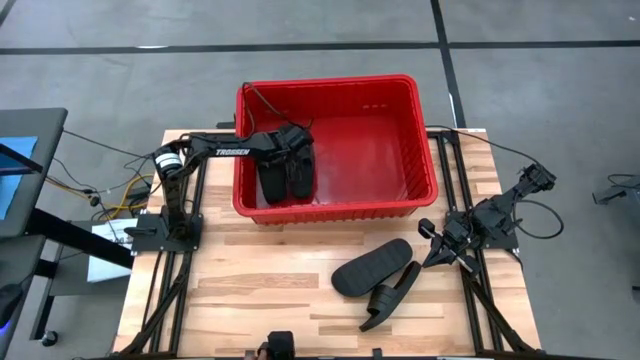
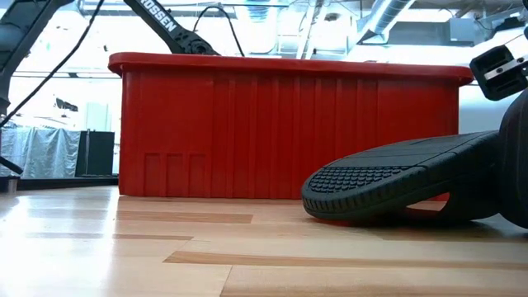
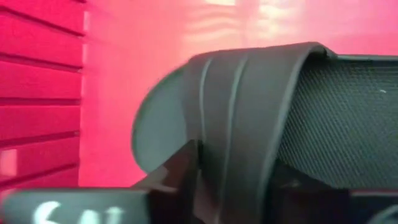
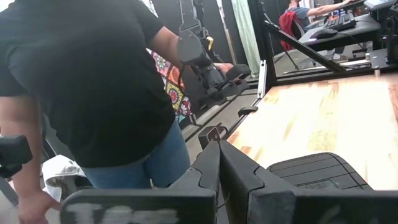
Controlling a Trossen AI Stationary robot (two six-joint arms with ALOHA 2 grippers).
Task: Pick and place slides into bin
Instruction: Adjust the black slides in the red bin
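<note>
The red bin (image 1: pixel 400 100) stands at the table's far middle and fills the low view (image 2: pixel 289 124). My left gripper (image 1: pixel 290 145) reaches into its left part, opening on the strap of a black slide (image 1: pixel 300 172). A second slide (image 1: pixel 270 178) lies beside it in the bin. Two more slides lie on the table near the bin's right corner: one (image 1: pixel 373 267) leans on the other (image 1: pixel 392 295), its toe raised in the low view (image 2: pixel 388 186). My right gripper (image 4: pixel 217 171) is shut and empty at the table's right edge. My left gripper has the slide's wide strap (image 3: pixel 239 143) between its two fingers, one finger (image 3: pixel 180 168) outside the strap and the other under it. The fingers come from the table's left, slanting down into the bin. Whether the sole rests on the bin floor, I cannot tell.
A person in a black shirt (image 4: pixel 93 81) stands beyond the table's near edge. Bare wood (image 1: pixel 250 290) lies at the near left. Cables (image 1: pixel 110 190) run along the left arm's base.
</note>
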